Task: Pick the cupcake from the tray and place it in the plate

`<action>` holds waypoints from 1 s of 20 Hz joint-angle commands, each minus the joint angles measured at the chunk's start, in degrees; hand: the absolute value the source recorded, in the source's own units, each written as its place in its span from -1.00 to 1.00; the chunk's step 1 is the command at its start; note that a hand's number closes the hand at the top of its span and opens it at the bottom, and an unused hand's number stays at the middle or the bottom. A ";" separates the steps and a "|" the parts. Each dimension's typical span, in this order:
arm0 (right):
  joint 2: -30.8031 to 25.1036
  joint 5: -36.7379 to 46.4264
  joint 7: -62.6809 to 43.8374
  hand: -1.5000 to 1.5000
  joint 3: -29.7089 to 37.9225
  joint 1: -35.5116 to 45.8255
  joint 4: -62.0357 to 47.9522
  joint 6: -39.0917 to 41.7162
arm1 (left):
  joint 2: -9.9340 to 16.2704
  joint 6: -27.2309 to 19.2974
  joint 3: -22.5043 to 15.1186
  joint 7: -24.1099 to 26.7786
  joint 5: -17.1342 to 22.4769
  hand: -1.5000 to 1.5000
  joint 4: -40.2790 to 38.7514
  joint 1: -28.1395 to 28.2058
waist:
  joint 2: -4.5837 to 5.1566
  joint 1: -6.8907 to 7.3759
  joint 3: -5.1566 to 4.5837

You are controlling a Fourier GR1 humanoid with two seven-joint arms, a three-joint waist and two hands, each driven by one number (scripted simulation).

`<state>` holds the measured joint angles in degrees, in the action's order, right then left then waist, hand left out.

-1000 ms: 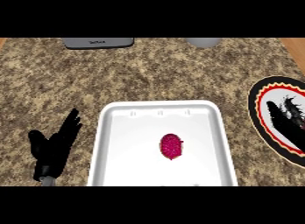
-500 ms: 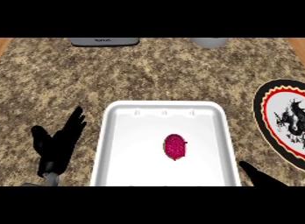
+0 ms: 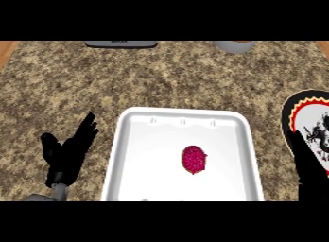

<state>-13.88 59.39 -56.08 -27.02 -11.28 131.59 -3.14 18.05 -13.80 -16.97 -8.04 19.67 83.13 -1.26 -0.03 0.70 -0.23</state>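
I have one view only, from my head, looking steeply down onto the speckled counter (image 3: 160, 80), so no second view shares any of it. The far edge of the counter runs along the top of the view, the near part along the bottom, where my arms come in. The white tray (image 3: 132, 156) lies low and central, cut off by the lower edge. The plate (image 3: 300, 113) is cropped by the right edge. My left hand (image 3: 68, 153) shows at lower left. The view sits fairly near the counter, filling most of the width with it.
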 commanded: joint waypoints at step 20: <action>13.84 2.51 -26.80 -1.00 -14.45 26.39 -28.35 0.21 | -5.03 -0.38 -0.61 -1.94 -3.25 0.00 -4.69 -2.45 | 0.19 -0.21 0.17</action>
<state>-0.88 63.10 -69.21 -38.43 11.08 107.35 1.78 15.59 -13.44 -16.19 -9.62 17.68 81.97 -2.34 -0.12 0.69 0.19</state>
